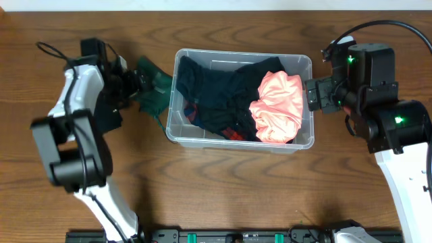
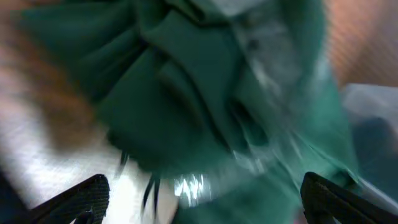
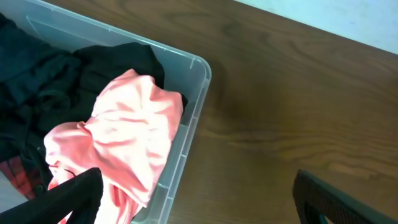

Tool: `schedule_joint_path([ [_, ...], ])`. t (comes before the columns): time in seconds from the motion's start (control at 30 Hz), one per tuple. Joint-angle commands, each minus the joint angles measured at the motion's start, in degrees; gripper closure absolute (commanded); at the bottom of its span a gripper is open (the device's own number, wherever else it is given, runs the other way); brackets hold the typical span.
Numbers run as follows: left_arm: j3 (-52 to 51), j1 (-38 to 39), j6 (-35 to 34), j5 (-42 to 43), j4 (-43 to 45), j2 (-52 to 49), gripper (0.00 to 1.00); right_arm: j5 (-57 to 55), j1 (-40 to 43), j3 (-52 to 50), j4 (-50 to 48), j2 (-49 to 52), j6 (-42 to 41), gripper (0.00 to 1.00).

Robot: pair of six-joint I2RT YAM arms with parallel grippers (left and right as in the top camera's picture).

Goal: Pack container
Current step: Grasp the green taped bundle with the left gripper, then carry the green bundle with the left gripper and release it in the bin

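One left claw [image 2: 205,190] is seen near the far-left part of the brown wooden counter [image 1: 223,182]. Its two fingers are spread wide, with nothing pinched between them. One crumpled dark green cloth [image 1: 152,86] is found just ahead of it on the counter. In the left wrist view this cloth is blurred.

The green cloth is laid right beside the left wall of the one clear, rectangular plastic container [image 1: 305,65]. The container is placed at the middle of the counter, nearer the far edge than the near edge. Its left and middle parts are filled with dark, black-looking garments [image 1: 219,94], whose number cannot be told. A patch of red plaid fabric [image 1: 233,133] is seen under them at the near wall. One salmon-pink garment [image 1: 278,108] is heaped in the right part.

One right claw [image 3: 196,183] is held just outside the container's right wall, its two fingers spread apart and gripping nothing. Two green lights are lit on the right arm [image 1: 381,101].
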State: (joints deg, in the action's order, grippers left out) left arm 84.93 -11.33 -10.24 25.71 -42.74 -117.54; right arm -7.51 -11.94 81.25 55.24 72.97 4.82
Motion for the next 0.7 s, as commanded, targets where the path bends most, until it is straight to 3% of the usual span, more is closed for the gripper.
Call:
schedule_joint_path([
  [0.0, -0.3, 0.2, -0.6, 6.9, 2.1, -3.9, 0.02, -0.4, 0.4, -0.1, 0.1, 0.3, 0.0, 0.05],
  [0.13, -0.3, 0.9, -1.5, 8.4, 4.3, -6.1, 0.04, -0.4, 0.4, -0.1, 0.5, 0.3, 0.0, 0.06],
  [0.17, -0.3, 1.1, -1.5, 8.4, 4.6, -6.1, 0.15, -0.5, 0.4, -0.1, 0.5, 0.3, 0.0, 0.06],
  [0.2, -0.3, 1.4, -1.5, 8.4, 4.9, -6.1, 0.34, -0.5, 0.4, -0.1, 0.5, 0.3, 0.0, 0.06],
  [0.23, -0.3, 1.6, -1.5, 8.6, 5.0, -6.1, 0.60, -0.5, 0.4, -0.1, 0.5, 0.3, 0.0, 0.06],
  [0.27, -0.3, 1.7, -1.5, 9.4, 5.2, -6.0, 0.76, -0.7, 0.4, -0.1, 0.5, 0.3, 0.1, 0.06],
  [0.33, -0.3, 1.7, -1.4, 11.7, 5.5, -5.7, 0.93, -0.7, 0.4, -0.1, 0.5, 0.3, 0.2, 0.06],
  [0.47, -0.3, 1.5, -0.8, 12.6, 3.4, -2.4, 0.94, -0.8, 0.4, -0.1, 1.2, 0.3, 0.2, 0.07],
  [0.67, -0.3, 1.6, 0.6, 12.2, -2.4, 12.4, 0.94, -1.5, 1.7, -0.1, 1.5, 0.3, 0.1, 0.07],
])
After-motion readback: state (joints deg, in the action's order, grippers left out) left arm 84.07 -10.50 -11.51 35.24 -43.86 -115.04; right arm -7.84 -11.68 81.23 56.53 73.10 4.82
